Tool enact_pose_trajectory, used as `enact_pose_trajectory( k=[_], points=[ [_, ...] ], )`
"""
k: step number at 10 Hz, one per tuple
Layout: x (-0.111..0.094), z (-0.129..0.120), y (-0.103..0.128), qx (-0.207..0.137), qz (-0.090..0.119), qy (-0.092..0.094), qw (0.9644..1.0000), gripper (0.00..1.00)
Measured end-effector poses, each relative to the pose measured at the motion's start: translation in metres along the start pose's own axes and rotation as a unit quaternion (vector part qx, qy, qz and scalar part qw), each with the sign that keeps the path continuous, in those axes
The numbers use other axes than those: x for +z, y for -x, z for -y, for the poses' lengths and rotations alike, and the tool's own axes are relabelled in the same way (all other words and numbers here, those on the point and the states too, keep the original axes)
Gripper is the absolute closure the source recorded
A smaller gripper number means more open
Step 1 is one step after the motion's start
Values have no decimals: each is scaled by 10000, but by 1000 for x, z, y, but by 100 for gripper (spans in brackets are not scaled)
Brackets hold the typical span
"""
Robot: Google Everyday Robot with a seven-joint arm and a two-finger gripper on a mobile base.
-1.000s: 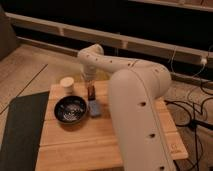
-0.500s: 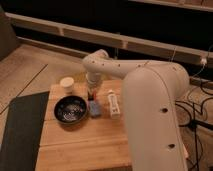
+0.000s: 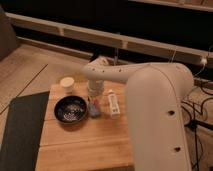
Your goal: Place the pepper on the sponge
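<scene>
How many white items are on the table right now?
2. A cup at the back left, behind the bowl; a tube just right of the sponge. The arm could hide others. The gripper, shut, hangs over the sponge.

The gripper (image 3: 93, 98), poised just above the sponge (image 3: 95, 112), is being largely hidden by the wrist (image 3: 95, 84). Its fingers are being pressed together, but whether the pepper (image 3: 92, 103) is being gripped cannot be told. The table (image 3: 85, 140) is being covered at right by the robot's body (image 3: 160, 115) and cut off below.
</scene>
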Motion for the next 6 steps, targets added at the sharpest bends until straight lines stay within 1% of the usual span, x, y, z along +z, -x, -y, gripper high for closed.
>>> enact_pose_trajectory(
  k=[5, 6],
  points=[
    [0, 0, 0, 1, 2, 1, 10000, 100],
    [-1, 1, 2, -10, 3, -35, 10000, 100]
  ],
)
